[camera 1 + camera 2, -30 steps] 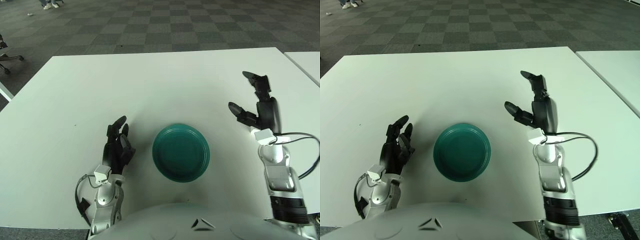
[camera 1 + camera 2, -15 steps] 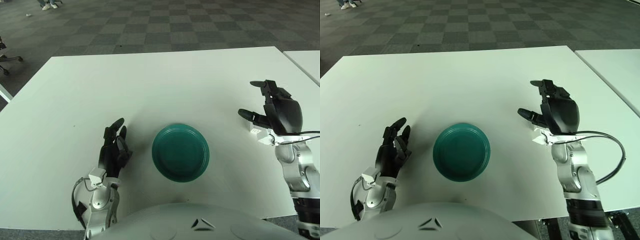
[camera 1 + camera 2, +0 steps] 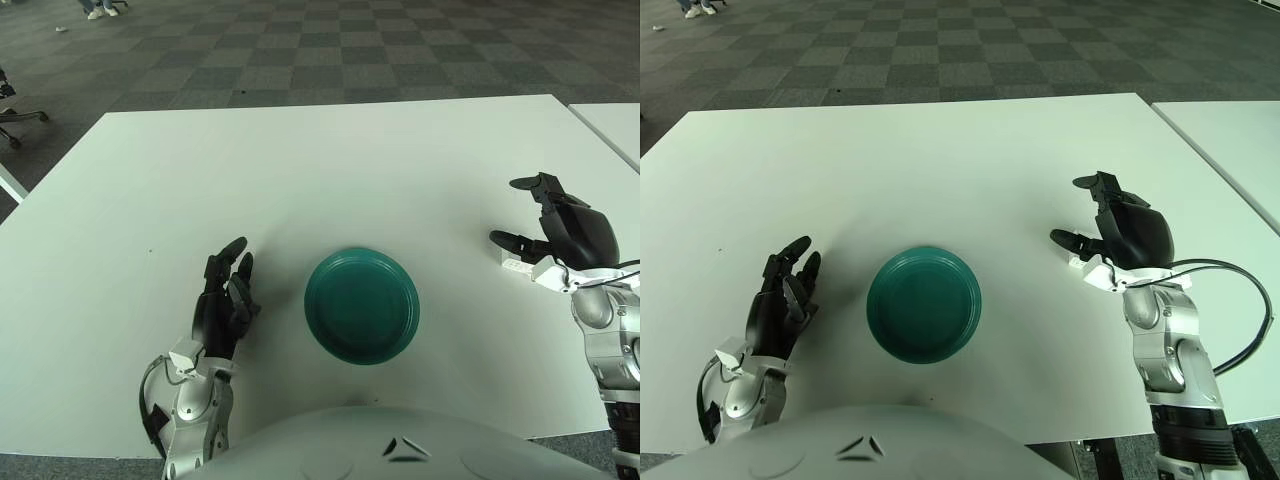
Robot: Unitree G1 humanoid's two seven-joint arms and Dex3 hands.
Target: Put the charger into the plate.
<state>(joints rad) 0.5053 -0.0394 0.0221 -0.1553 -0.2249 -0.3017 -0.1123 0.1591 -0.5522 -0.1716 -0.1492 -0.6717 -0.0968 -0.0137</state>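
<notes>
A round teal plate (image 3: 361, 305) lies on the white table (image 3: 300, 170), near its front edge. Right of the plate lies the small white charger (image 3: 512, 266), largely hidden beneath my right hand (image 3: 512, 212). That hand hovers just over it, fingers spread, thumb low beside it and index arched above, holding nothing. My left hand (image 3: 228, 288) shows left of the plate, fingers relaxed and pointing away from me.
A black cable (image 3: 1230, 300) loops out from my right wrist over the table's right side. A second white table (image 3: 612, 128) stands to the right across a narrow gap. Dark checkered carpet lies beyond the far edge, with a chair base (image 3: 18, 118) at the far left.
My right hand has dropped from an upright raised pose and swung right, down over the charger. The left hand has drawn back slightly toward me.
</notes>
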